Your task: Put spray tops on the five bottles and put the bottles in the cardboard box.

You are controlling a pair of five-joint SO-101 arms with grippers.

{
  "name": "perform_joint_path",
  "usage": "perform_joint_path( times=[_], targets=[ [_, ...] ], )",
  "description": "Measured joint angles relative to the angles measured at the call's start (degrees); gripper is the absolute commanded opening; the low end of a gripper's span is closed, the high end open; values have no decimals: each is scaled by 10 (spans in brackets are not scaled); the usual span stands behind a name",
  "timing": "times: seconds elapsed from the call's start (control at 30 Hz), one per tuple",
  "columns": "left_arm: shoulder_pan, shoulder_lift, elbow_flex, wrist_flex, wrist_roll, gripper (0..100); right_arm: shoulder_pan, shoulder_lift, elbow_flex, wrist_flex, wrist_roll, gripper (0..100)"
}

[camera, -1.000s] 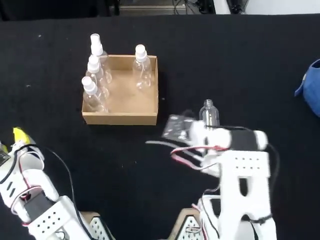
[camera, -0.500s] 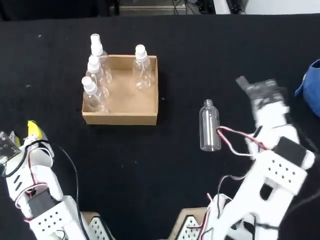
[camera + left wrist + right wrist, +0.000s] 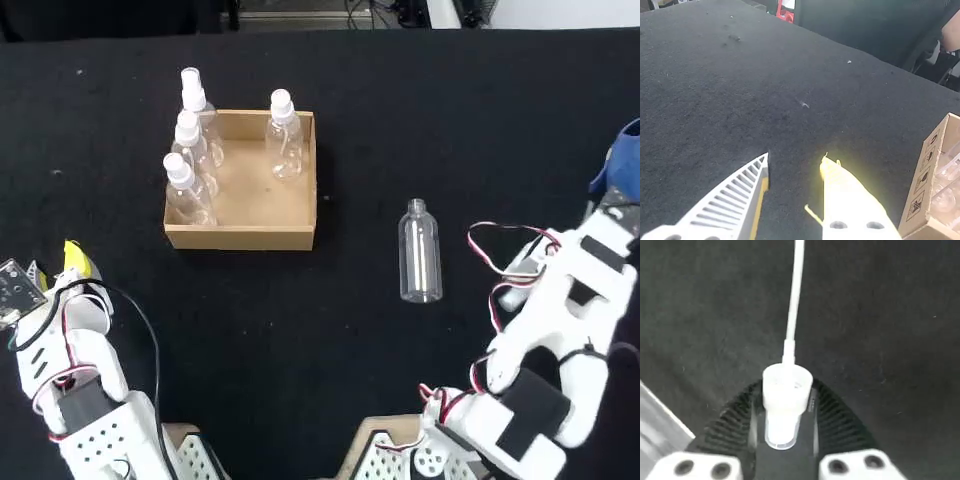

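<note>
White plastic arms (image 3: 560,300) with black servo blocks (image 3: 525,425), red-and-white cables (image 3: 497,243), and a yellow-fingered left claw (image 3: 795,160).

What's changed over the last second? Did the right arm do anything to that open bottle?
The right arm swung away from over the uncapped bottle and out to the right. Its hand is shut on a spray top. The left hand, open, crept slightly toward the cardboard box. The uncapped bottle, the box and the four topped bottles in it stayed put.

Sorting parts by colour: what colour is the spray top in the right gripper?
The spray top is white; the right wrist view shows it best.
</note>
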Motion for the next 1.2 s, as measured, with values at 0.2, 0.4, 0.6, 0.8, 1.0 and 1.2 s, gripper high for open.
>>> perform_joint_path(
  times=[0.2, 0.4, 0.6, 0.8, 1.0, 1.2],
  targets=[
    [0, 0, 0, 0, 0, 30, -40, 4, -6, -9, -55, 224],
    [0, 0, 0, 0, 0, 30, -53, 4, -24, 2, 3, 226],
    [0, 0, 0, 0, 0, 30, -34, 4, -96, 72, 229, 223],
    [0, 0, 1, 0, 0, 30, 18, 4, -120, 86, 629, 223],
    [3, 0, 1, 0, 0, 30, 33, 4, -94, 86, 945, 223],
    [5, 0, 1, 0, 0, 30, 33, 4, -86, 102, 1091, 223]
  ],
)
